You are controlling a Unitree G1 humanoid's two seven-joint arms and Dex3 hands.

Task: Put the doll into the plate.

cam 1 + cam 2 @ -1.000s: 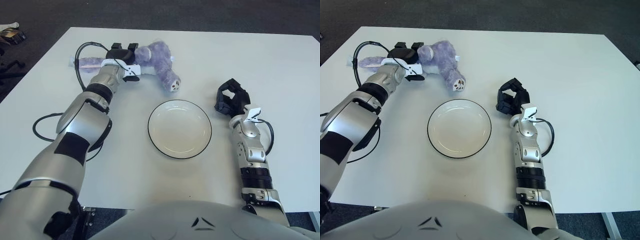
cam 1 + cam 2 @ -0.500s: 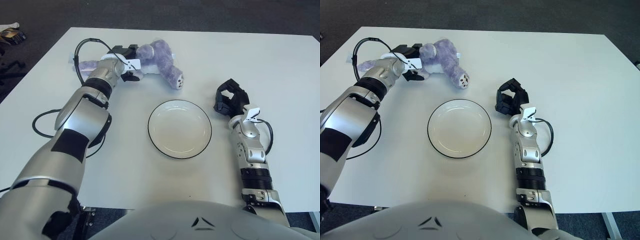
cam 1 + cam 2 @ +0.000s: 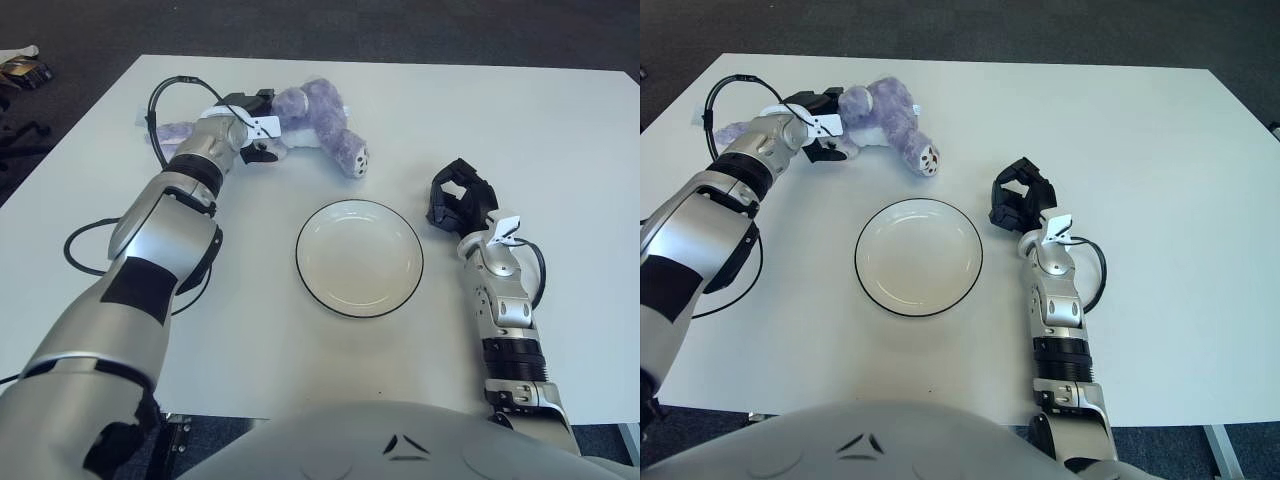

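Now the left hand (image 3: pixel 250 128) is at the doll (image 3: pixel 318 122) — beyond the plate (image 3: pixel 359 257), toward its far left.
Fingers are still open around the purple plush; the right hand (image 3: pixel 462 200) rests curled and empty, just right of the plate — on the white table (image 3: pixel 500 110).

Fuzzy purple plush on the doll (image 3: pixel 318 118); glossy, smooth glazed white on the plate (image 3: pixel 400 291) with dark rim; matt, smooth white on the table (image 3: pixel 520 120); satin silver metal arms

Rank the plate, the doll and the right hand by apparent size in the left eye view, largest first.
1. plate
2. doll, partly hidden by the left hand at it
3. right hand, curled and empty, clearly smallest
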